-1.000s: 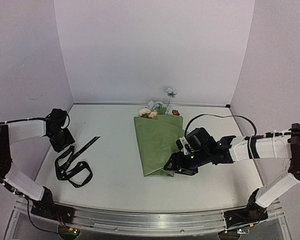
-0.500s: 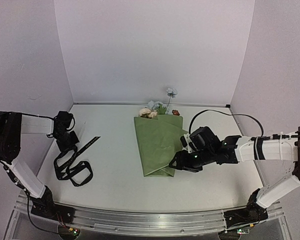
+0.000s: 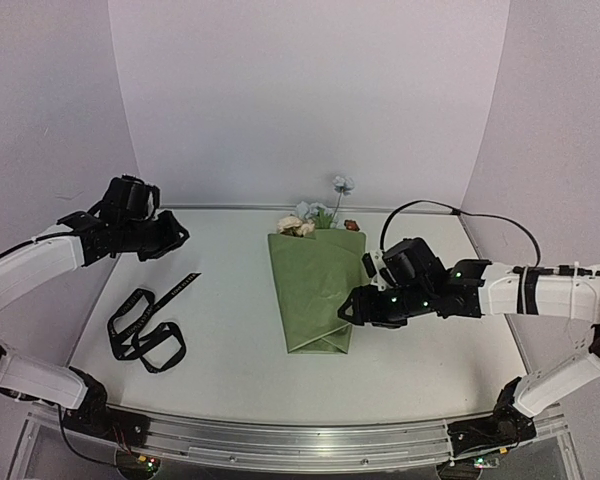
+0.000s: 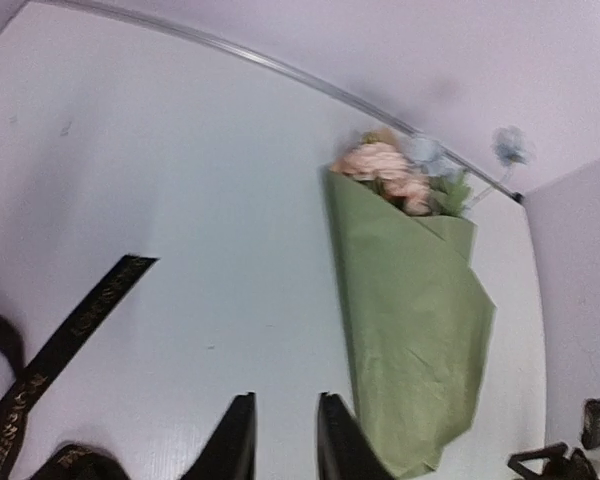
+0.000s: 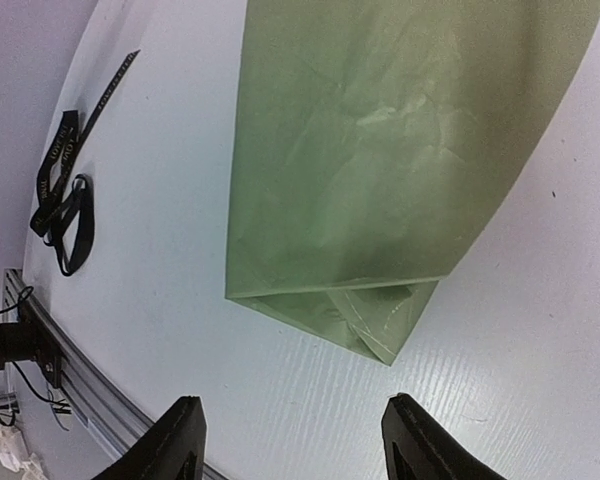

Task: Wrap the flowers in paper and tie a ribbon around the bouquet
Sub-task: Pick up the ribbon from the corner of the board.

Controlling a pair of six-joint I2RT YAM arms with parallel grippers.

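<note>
Your left end effector (image 4: 280,445) was barely parted, empty, near the ribbon (image 4: 90,312); right end effector (image 5: 298,440) gaped by the bouquet (image 3: 315,290). Your best grab looked like the ribbon's straight end.

White table (image 3: 230,375) sitting inside a three-sided enclosure. Pale lilac back wall (image 3: 300,100) rising from the table's far edge, a thin metal strip (image 3: 220,207) running along that seam. Left wall (image 3: 50,110) and right wall (image 3: 565,110) closing in beside the table. Aluminium rail (image 3: 300,441) running along its near edge. Soft, even light falling throughout.
</note>
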